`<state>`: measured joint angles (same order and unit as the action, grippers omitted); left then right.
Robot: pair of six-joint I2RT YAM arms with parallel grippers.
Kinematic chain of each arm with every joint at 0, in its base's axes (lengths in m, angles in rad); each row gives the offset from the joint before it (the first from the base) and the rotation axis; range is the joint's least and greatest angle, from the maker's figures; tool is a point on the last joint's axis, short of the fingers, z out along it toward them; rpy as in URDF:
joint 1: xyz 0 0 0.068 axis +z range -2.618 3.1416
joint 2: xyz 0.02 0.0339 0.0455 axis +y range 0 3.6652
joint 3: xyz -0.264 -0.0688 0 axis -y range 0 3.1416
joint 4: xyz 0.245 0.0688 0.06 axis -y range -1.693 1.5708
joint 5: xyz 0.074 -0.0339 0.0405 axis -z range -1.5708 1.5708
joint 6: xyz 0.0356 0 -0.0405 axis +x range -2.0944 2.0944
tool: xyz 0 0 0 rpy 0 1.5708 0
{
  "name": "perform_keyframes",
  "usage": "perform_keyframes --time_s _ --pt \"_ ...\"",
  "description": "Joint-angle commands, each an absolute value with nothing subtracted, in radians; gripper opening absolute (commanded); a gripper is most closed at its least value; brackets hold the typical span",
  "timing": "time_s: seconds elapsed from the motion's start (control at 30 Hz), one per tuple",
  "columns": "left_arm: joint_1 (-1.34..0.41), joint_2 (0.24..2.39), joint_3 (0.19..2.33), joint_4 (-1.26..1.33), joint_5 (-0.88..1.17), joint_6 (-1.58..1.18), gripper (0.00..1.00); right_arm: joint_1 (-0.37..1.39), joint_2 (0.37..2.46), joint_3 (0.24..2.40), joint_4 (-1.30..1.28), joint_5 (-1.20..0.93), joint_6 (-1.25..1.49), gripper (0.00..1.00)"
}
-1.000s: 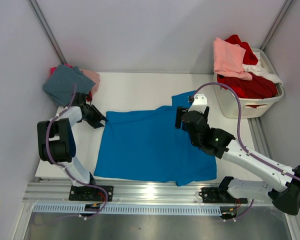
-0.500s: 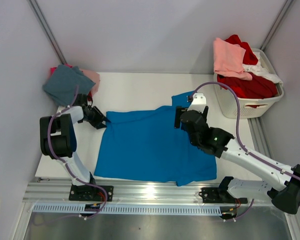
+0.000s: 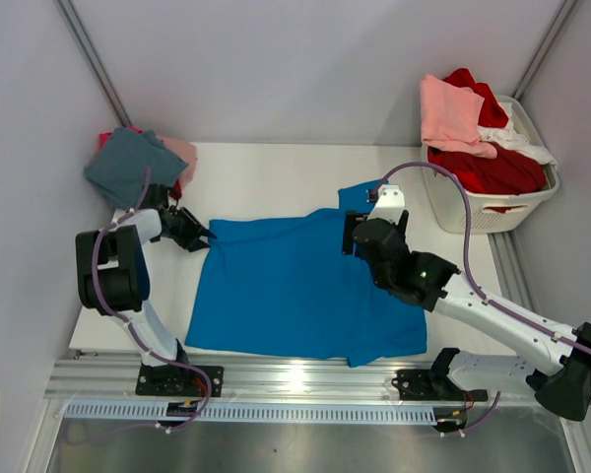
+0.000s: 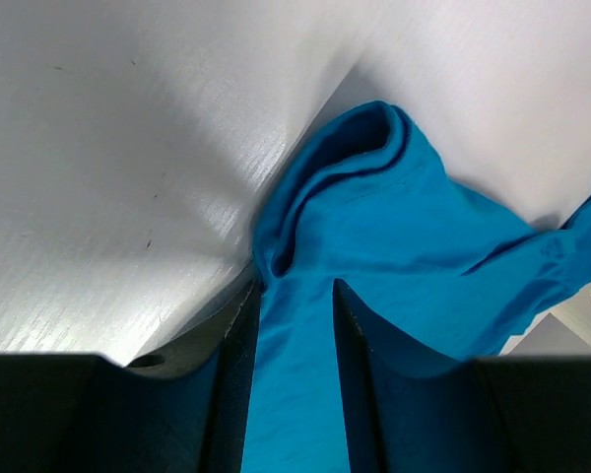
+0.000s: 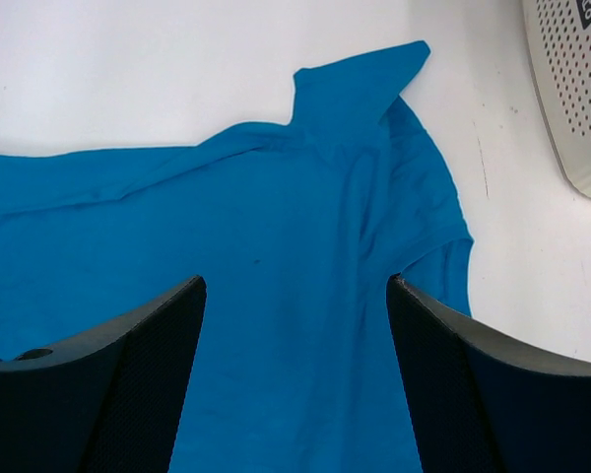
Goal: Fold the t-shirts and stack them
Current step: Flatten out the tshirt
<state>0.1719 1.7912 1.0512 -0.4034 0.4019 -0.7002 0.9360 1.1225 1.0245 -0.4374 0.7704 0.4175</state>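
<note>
The bright blue t-shirt (image 3: pixel 295 286) lies spread flat on the white table, with one flap (image 3: pixel 360 195) pointing to the back. My left gripper (image 3: pixel 201 239) is at the shirt's far left corner and is part open at the edge of the blue cloth (image 4: pixel 345 197), with nothing gripped between the fingers (image 4: pixel 238 335) yet. My right gripper (image 3: pixel 364 241) hovers open and empty over the shirt's upper right part. The right wrist view shows the blue cloth (image 5: pixel 276 227) between the wide-set fingers (image 5: pixel 148 374).
A folded pile with a dusty teal tee (image 3: pixel 128 166) on top, and pink (image 3: pixel 183 150) and red under it, sits at the back left corner. The white laundry basket (image 3: pixel 532 205) at the back right holds pink (image 3: pixel 448 113), red (image 3: pixel 488 169) and white (image 3: pixel 524 144) tees.
My right arm has barely moved over the shirt. My left gripper stays at the shirt's corner, almost unmoved.
</note>
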Motion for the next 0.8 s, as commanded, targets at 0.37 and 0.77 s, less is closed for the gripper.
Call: perform_keyframes --time_s 0.37,0.77 --pt "0.218 1.736 1.043 -0.339 0.454 -0.739 0.38 0.954 1.134 1.077 -0.439 0.795 0.431 0.77" --pt "0.203 1.795 1.088 -0.373 0.431 -0.726 0.38 0.954 1.158 1.086 -0.425 0.788 0.430 0.77"
